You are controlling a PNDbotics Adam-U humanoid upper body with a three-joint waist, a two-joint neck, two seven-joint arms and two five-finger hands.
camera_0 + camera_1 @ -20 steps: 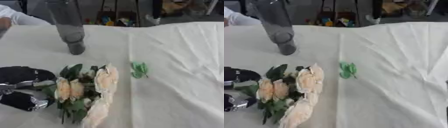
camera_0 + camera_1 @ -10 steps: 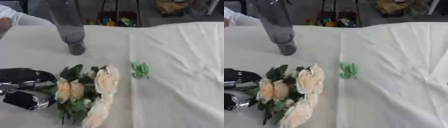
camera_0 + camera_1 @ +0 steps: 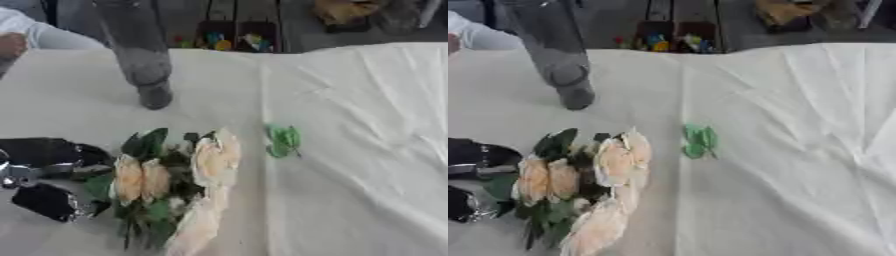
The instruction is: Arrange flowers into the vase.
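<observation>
A counter (image 3: 367, 150) draped in wrinkled white cloth fills the view from the robot's head; a bunch of artificial cream and peach roses with dark green leaves (image 3: 171, 180) lies flat on the cloth near the lower left, blooms pointing to the right and stems toward the left hand. The robot's black and silver left hand (image 3: 48, 175) sits just beside the bunch on its left, touching or almost touching the leaves; its fingers are spread apart beside the foliage, yet whether they have closed on any stem cannot be told. The right hand does not appear in either view. A tall, narrow grey glass vase (image 3: 140, 60) stands upright toward the far left, well apart from the flowers. A small loose sprig of bright green leaves (image 3: 697, 142) lies alone on the cloth to the right of the bunch.

Likely risks: a grasp that catches only leaves could let the bunch slip or scatter during the lift; the vase is slim with a small foot, so stems that miss its opening could tip it over; the loose cloth could drag.

Count: one vase; one bunch showing about four or five blooms; one loose green sprig; one robot hand in view.
</observation>
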